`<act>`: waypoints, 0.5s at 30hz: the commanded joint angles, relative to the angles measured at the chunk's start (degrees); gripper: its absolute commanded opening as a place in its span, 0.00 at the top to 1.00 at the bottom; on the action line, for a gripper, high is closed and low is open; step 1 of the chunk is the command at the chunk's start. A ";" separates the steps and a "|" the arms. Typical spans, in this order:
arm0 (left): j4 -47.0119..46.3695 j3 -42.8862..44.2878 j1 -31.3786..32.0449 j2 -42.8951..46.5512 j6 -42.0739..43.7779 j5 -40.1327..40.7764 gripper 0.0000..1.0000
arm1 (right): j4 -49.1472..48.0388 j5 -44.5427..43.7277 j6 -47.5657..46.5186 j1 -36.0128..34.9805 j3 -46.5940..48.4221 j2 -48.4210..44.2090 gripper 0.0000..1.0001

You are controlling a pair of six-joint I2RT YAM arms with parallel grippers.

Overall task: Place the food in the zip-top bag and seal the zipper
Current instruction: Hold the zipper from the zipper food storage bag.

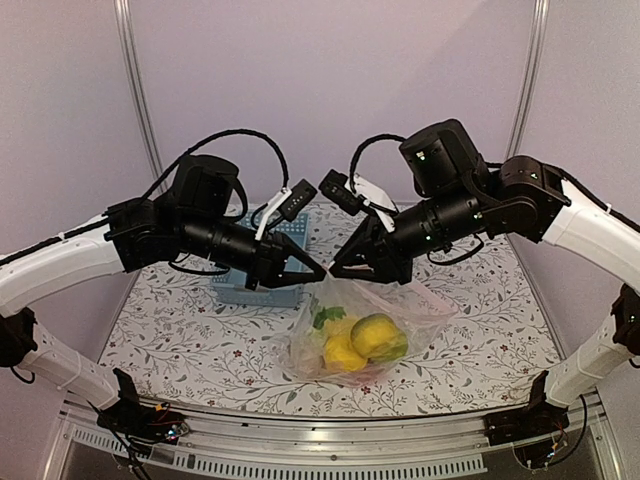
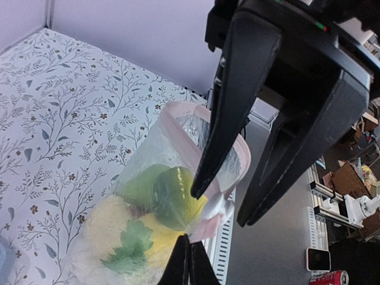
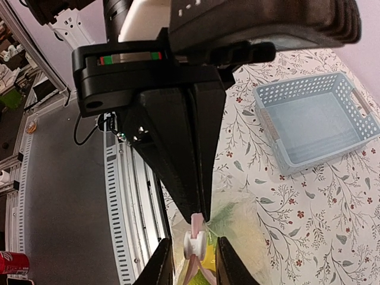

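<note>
The zip-top bag lies mid-table with the food inside: yellow lemons and green pieces, seen through the plastic. Its pink zipper runs round the mouth. My left gripper is shut on one end of that strip, and in the top view it sits at the bag's upper edge. My right gripper faces it tip to tip. It is open, with the white slider between its fingers and a small gap on each side.
The light-blue basket stands behind the left gripper at the back left, partly hidden in the top view. The metal rail of the table's near edge runs just in front of the bag.
</note>
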State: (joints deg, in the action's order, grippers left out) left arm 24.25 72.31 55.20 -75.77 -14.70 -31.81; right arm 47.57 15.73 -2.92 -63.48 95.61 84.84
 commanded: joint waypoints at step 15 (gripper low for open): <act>-3.50 -2.10 -1.23 2.07 0.03 -2.44 0.66 | -2.12 -0.70 0.37 -0.61 -0.67 0.91 1.00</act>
State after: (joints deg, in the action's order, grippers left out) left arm 23.38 71.66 54.98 -75.44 -15.14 -32.71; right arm 46.98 15.33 -2.61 -63.70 95.59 85.62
